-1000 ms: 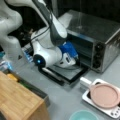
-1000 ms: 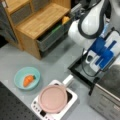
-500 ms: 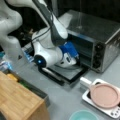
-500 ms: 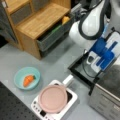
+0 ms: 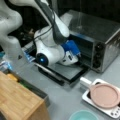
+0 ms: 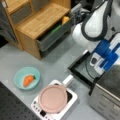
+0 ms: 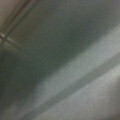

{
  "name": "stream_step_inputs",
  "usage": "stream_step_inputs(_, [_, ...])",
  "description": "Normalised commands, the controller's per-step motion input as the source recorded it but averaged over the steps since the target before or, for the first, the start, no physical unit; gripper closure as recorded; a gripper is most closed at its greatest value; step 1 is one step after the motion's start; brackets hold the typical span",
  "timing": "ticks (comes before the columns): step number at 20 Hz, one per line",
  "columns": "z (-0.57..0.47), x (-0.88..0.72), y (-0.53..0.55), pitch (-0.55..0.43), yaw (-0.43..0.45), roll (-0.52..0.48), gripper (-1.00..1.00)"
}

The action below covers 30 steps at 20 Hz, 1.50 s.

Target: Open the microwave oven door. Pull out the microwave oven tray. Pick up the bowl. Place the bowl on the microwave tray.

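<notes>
The silver microwave oven [image 5: 100, 32] stands at a front view's right, and its corner [image 6: 107, 100] shows at a front view's bottom right. The microwave oven door [image 5: 65, 71] [image 6: 82, 70] hangs open, lying flat in front of the oven. My gripper [image 5: 76, 58] [image 6: 102, 66], on a blue and white hand, sits low over the door at the oven's opening; its fingers are hidden. I cannot make out the microwave oven tray. The teal bowl [image 6: 27, 78] [image 5: 82, 116] rests on the table away from the arm, with an orange carrot in it. The wrist view is only grey blur.
A pink pan sits on a white cooktop beside the open door. A wooden cabinet [image 5: 17, 100] [image 6: 37, 22] with an open drawer [image 6: 53, 35] stands on the arm's other side.
The hand has shifted very slightly toward the oven's opening. Nothing else has moved.
</notes>
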Motion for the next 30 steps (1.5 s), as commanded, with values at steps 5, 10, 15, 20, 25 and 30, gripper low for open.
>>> stream_step_inputs(5, [-0.15,-0.02,0.09,-0.125,-0.180,0.053,1.00])
stream_step_inputs(10, [-0.16,0.01,0.00,-0.157,-0.155,0.050,1.00])
stream_step_inputs(15, [-0.17,0.03,-0.05,-0.145,-0.153,0.038,1.00])
stream_step_inputs(20, [-0.15,0.06,-0.14,-0.134,-0.156,-0.019,1.00])
stream_step_inputs(25, [-0.11,0.14,-0.38,-0.148,-0.088,-0.095,1.00])
stream_step_inputs(30, [-0.11,0.24,-0.59,-0.162,-0.018,-0.100,1.00])
